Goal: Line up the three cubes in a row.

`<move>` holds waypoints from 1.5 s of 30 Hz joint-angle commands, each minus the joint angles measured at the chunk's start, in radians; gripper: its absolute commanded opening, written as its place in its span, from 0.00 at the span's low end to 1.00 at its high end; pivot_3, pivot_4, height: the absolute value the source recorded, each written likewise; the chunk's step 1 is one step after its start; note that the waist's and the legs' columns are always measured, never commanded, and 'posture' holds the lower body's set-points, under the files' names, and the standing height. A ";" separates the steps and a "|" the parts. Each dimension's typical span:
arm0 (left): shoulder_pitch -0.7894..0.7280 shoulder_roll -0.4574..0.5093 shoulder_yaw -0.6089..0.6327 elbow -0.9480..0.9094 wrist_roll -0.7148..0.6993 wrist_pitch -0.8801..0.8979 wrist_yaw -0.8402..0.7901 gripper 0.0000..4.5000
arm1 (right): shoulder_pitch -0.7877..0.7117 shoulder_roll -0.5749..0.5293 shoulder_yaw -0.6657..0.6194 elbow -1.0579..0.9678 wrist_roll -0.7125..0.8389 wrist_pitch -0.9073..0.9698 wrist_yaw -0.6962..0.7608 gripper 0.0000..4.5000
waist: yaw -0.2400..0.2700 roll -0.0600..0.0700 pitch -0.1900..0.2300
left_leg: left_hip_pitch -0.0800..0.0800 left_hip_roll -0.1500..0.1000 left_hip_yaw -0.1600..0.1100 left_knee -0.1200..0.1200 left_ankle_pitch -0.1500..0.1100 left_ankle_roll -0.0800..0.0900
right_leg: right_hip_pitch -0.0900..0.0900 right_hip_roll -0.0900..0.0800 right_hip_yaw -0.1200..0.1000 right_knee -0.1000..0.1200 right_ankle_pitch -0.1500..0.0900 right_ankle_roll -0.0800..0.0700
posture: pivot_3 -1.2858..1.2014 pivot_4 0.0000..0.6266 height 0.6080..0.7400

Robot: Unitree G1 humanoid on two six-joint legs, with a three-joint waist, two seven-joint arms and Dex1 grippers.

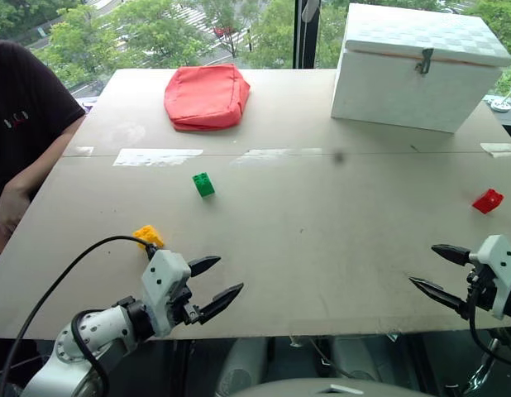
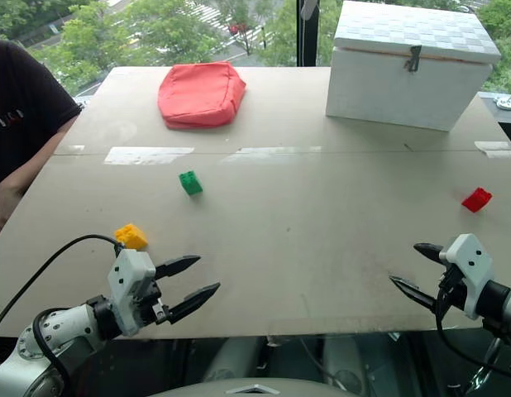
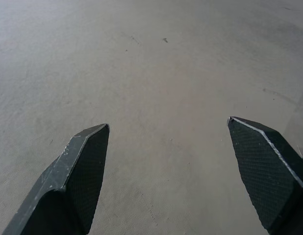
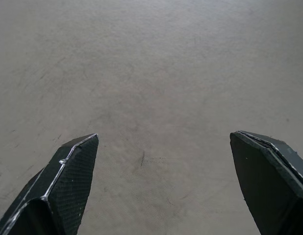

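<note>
Table (image 1: 322,248): three cubes, scattered, unaligned.
- Yellow cube (image 1: 148,236): near left edge, just beyond left gripper (image 1: 219,281).
- Green cube (image 1: 203,184): mid-table, left of centre.
- Red cube (image 1: 487,201): near right edge, beyond right gripper (image 1: 427,268).

Both grippers: jaws spread wide, empty, poised over near edge, likely awaiting first pick.

Beige table (image 1: 322,248), red pouch (image 1: 206,96), white box (image 1: 417,70), green cube (image 1: 203,184), yellow cube (image 1: 148,236), red cube (image 1: 487,201)

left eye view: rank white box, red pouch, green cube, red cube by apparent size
1. white box
2. red pouch
3. green cube and red cube: look about alike, not ranked.
</note>
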 commanded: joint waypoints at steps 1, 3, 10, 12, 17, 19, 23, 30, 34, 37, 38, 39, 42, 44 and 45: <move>-0.076 -0.004 0.007 -0.015 -0.048 0.033 0.027 0.88 | -0.084 0.066 -0.006 -0.059 0.015 0.043 -0.138 0.98 | 0.000 0.000 0.000 | 0.000 0.000 0.000 0.000 0.000 0.000 | 0.000 0.000 0.000 0.000 0.000 0.000 | 0.52 0.24 1.00; -0.190 -0.024 -0.022 -0.006 -0.092 0.092 0.076 0.88 | -0.224 0.134 0.042 -0.121 -0.034 0.167 -0.360 0.98 | 0.001 0.000 0.001 | 0.000 0.001 -0.001 0.002 0.000 0.000 | 0.001 0.001 -0.001 -0.001 0.001 -0.001 | 0.52 0.24 1.00; -0.471 -0.035 -0.175 -0.015 -0.106 0.190 0.103 0.88 | -0.660 0.245 0.091 -0.095 -0.201 0.634 -0.821 0.98 | -0.001 -0.001 0.000 | 0.003 0.000 0.003 0.002 0.002 -0.001 | 0.002 0.007 0.002 0.000 0.004 -0.001 | 0.52 0.24 1.00; -0.550 -0.037 -0.221 -0.014 -0.109 0.195 0.084 0.88 | -0.785 0.284 0.054 -0.031 -0.277 0.783 -0.954 0.98 | 0.001 -0.001 0.000 | 0.000 0.000 0.003 0.002 0.002 -0.002 | 0.000 0.007 0.002 0.000 0.006 -0.005 | 0.52 0.24 1.00; -0.674 -0.041 -0.301 0.029 -0.088 0.186 0.041 0.88 | -0.984 0.340 -0.050 0.120 -0.348 0.966 -1.062 0.98 | -0.003 0.000 0.000 | -0.003 0.000 0.003 -0.002 0.004 -0.006 | -0.003 0.008 0.003 -0.002 0.009 -0.003 | 0.52 0.24 1.00; -0.693 -0.042 -0.320 0.043 -0.092 0.183 0.018 0.88 | -1.055 0.352 -0.100 0.200 -0.373 1.011 -1.088 0.98 | -0.010 0.000 0.000 | -0.003 0.000 0.005 -0.003 0.004 -0.006 | -0.004 0.008 0.004 -0.004 0.009 -0.002 | 0.52 0.24 1.00; -0.702 -0.045 -0.333 0.052 -0.104 0.185 -0.005 0.88 | -1.134 0.339 -0.143 0.307 -0.412 1.055 -1.109 0.98 | -0.016 0.001 0.000 | -0.003 0.000 0.010 -0.003 0.003 -0.003 | -0.004 0.008 0.007 -0.005 0.009 -0.002 | 0.52 0.24 1.00; -0.800 -0.106 -0.364 0.104 -0.122 0.195 -0.022 0.88 | -1.203 0.339 -0.156 0.453 -0.447 1.019 -1.118 0.98 | -0.021 0.001 0.000 | -0.002 0.001 0.012 -0.001 0.000 0.002 | -0.003 0.010 0.007 -0.004 0.012 -0.002 | 0.52 0.24 1.00; -0.873 -0.159 -0.382 0.175 -0.107 0.179 -0.026 0.88 | -1.221 0.338 -0.159 0.525 -0.457 0.960 -1.124 0.98 | -0.028 0.001 0.000 | -0.001 0.001 0.012 0.001 0.001 0.002 | -0.002 0.011 0.007 -0.004 0.014 -0.002 | 0.52 0.24 1.00; -0.920 -0.176 -0.387 0.233 -0.092 0.164 -0.050 0.88 | -1.227 0.338 -0.163 0.559 -0.463 0.934 -1.129 0.98 | -0.030 0.002 0.000 | -0.001 0.002 0.014 0.001 0.001 0.002 | -0.002 0.012 0.007 -0.004 0.014 -0.002 | 0.52 0.24 1.00; -0.933 -0.179 -0.386 0.252 -0.089 0.159 -0.059 0.88 | -1.228 0.337 -0.163 0.568 -0.464 0.927 -1.129 0.98 | -0.031 0.002 0.000 | -0.001 0.002 0.014 0.001 0.001 0.002 | -0.002 0.013 0.008 -0.003 0.014 -0.002 | 0.52 0.24 1.00; -0.950 -0.181 -0.383 0.277 -0.083 0.151 -0.068 0.88 | -1.229 0.336 -0.163 0.578 -0.464 0.917 -1.128 0.98 | -0.031 0.002 0.000 | -0.001 0.003 0.015 0.001 0.001 0.002 | -0.003 0.013 0.009 -0.003 0.014 -0.002 | 0.52 0.24 1.00; -0.982 -0.178 -0.375 0.326 -0.071 0.129 -0.096 0.88 | -1.234 0.328 -0.163 0.608 -0.467 0.891 -1.125 0.98 | -0.031 0.002 0.000 | -0.001 0.003 0.016 0.001 0.001 0.002 | -0.003 0.014 0.009 -0.003 0.014 -0.002 | 0.52 0.24 1.00; -0.991 -0.177 -0.371 0.335 -0.077 0.126 -0.111 0.88 | -1.236 0.325 -0.165 0.626 -0.467 0.876 -1.126 0.98 | -0.031 0.002 0.000 | -0.001 0.003 0.016 0.001 0.001 0.002 | -0.003 0.014 0.010 -0.004 0.014 -0.002 | 0.52 0.24 1.00; -0.995 -0.176 -0.371 0.338 -0.076 0.124 -0.119 0.88 | -1.237 0.323 -0.166 0.637 -0.466 0.866 -1.127 0.98 | -0.030 0.002 0.000 | -0.001 0.004 0.016 0.001 0.001 0.002 | -0.003 0.014 0.010 -0.004 0.014 -0.002 | 0.52 0.24 1.00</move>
